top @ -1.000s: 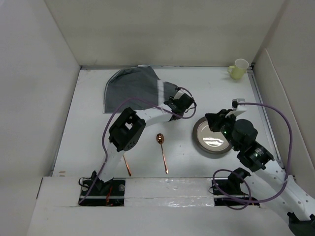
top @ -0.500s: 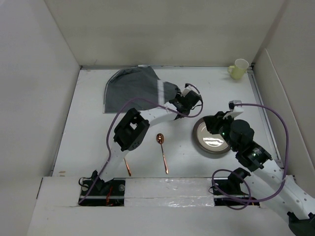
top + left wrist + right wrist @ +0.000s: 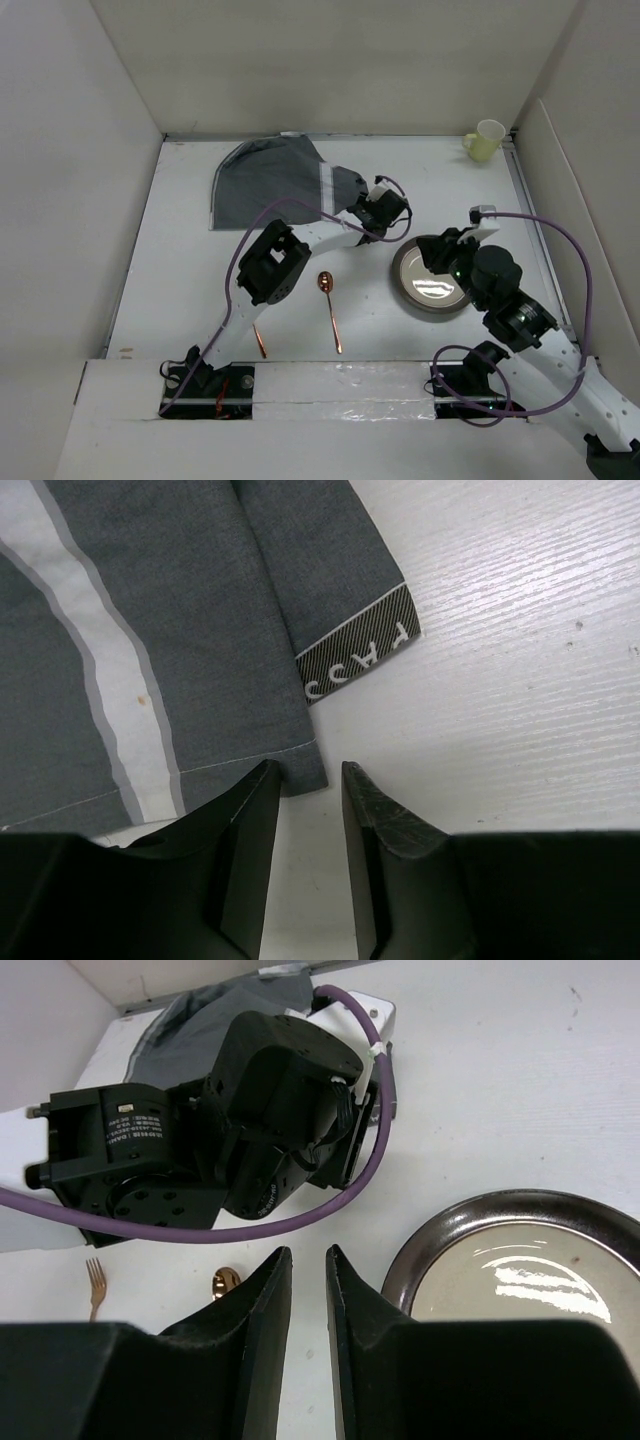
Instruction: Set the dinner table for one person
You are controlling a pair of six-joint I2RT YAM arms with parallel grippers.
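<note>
The dinner table (image 3: 180, 260) is a white top. On it at the back lies a dark grey striped placemat (image 3: 270, 185), partly folded. My left gripper (image 3: 368, 200) sits at the mat's right corner. In the left wrist view the gripper (image 3: 305, 775) is open, and the placemat (image 3: 200, 630) corner lies on the table right at its fingertips. A dark-rimmed plate (image 3: 432, 277) rests to the right. My right gripper (image 3: 437, 252) hovers over the plate's upper left rim. In its own view this gripper (image 3: 307, 1252) is open and empty, just left of the plate (image 3: 500, 1270).
A copper spoon (image 3: 330, 310) and a copper fork (image 3: 258, 338) lie near the front edge. A pale yellow cup (image 3: 486, 140) stands in the back right corner. White walls close in the table on three sides. The left arm's purple cable (image 3: 300, 1222) loops close to my right fingers.
My right gripper has opened beside the plate, which stays in place. My left gripper has shifted right along the placemat's edge, and its jaws have narrowed a little.
</note>
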